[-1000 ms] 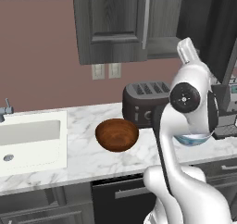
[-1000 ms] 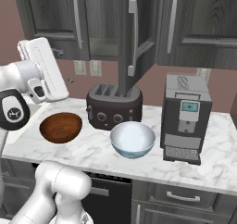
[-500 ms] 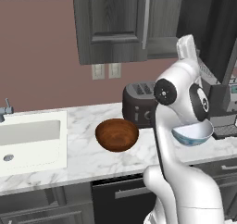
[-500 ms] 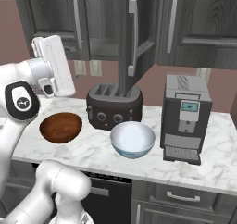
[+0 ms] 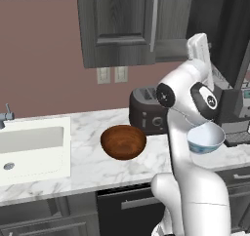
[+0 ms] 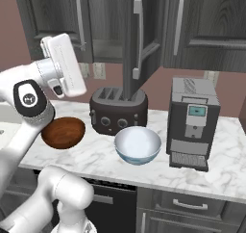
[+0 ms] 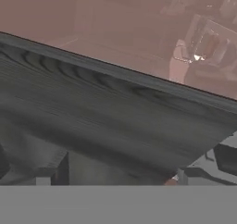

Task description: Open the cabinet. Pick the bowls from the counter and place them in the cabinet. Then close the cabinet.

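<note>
The cabinet (image 6: 103, 39) on the wall stands open, one door (image 6: 137, 39) swung out edge-on over the toaster. On the counter (image 6: 216, 160) sit two bowls: a reddish-brown wooden bowl (image 6: 63, 132) (image 5: 123, 141) on the left, and a white bowl with a blue outside (image 6: 137, 144) (image 5: 206, 138) to its right. My gripper (image 6: 54, 38) (image 5: 197, 39) is raised above the bowls and points sideways, left of the open door. In the hand view its fingertips (image 7: 60, 170) stand wide apart with nothing between them, facing the open door's dark wood-grain face (image 7: 115, 116).
A dark toaster (image 6: 117, 111) stands behind the bowls under the open door. A coffee machine (image 6: 192, 121) is at the right. The white sink (image 5: 29, 147) with its faucet (image 5: 6, 115) is at the far left. Dark drawer fronts (image 6: 192, 205) run below the counter.
My elbow has swung left in the left base view, and the hand has drifted right in the right base view, toward the open door. The bowls have not moved. The jaws stay open.
</note>
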